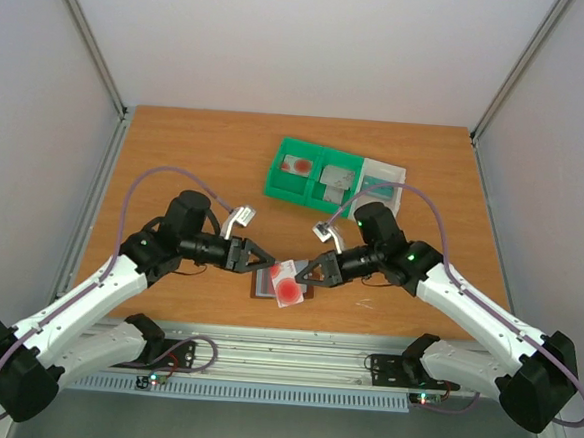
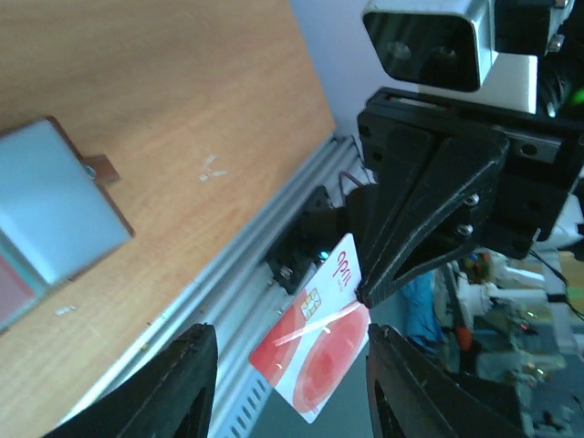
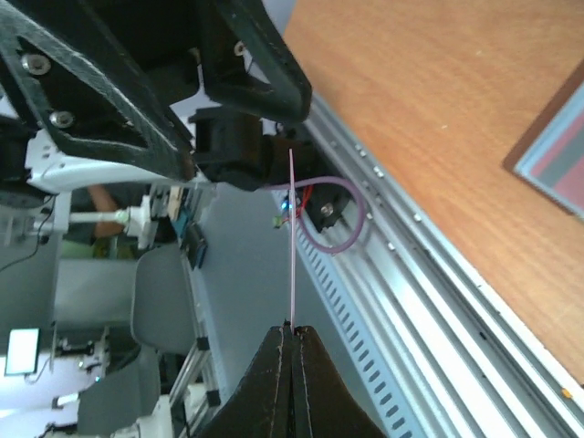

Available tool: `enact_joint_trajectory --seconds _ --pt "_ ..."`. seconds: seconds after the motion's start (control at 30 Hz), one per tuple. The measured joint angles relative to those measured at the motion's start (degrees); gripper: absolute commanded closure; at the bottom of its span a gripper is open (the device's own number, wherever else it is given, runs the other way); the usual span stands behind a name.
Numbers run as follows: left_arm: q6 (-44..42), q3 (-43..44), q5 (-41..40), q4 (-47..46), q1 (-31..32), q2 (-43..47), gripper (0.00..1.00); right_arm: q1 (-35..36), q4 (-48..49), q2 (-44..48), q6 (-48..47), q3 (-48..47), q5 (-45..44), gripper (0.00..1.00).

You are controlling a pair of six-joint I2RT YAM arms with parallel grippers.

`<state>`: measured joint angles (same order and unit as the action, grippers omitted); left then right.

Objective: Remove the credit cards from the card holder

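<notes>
Right gripper [image 3: 292, 332]: fingers pressed together, pinching one edge of a red-and-white credit card [image 2: 315, 351]. The card is lifted off the table [image 1: 176, 151]. Left gripper [image 1: 254, 258]: fingers spread, facing the card from the other side, not touching it. Card holder [image 2: 55, 205] lies open and flat on the wood below and between the two grippers, pale blue-grey inside up, tab at one edge. Green-and-white tray [image 1: 286, 190] sits farther back, well apart.

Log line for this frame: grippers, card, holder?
left gripper: open, empty | right gripper: shut on card | card: held clear of table | card holder: lying open on table
</notes>
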<state>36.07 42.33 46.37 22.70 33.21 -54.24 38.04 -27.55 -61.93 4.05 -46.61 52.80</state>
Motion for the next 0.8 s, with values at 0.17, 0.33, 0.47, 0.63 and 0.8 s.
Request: enact_joint_trajectory --seconds 0.17,0.33,0.47,0.63,0.8 --pt "-2.32 0.63 5.84 2.16 0.0 0.28 0.55 0.63 0.46 0.11 -0.22 -0.24 2.97 0.99" --pt "-4.98 1.99 10.08 4.13 -0.09 0.39 0.55 0.66 1.18 0.79 -0.17 -0.24 4.98 0.99" --pt "-6.29 1.99 12.2 4.96 -0.07 0.39 0.53 0.66 2.1 1.7 0.02 -0.24 6.82 0.99" --pt "-7.52 2.1 12.85 5.49 -0.07 0.33 0.5 0.68 3.08 1.75 0.17 -0.24 7.72 0.99" --pt "-8.28 2.38 12.87 6.43 -0.07 0.24 0.5 0.81 3.17 1.77 0.13 -0.26 8.41 0.99"
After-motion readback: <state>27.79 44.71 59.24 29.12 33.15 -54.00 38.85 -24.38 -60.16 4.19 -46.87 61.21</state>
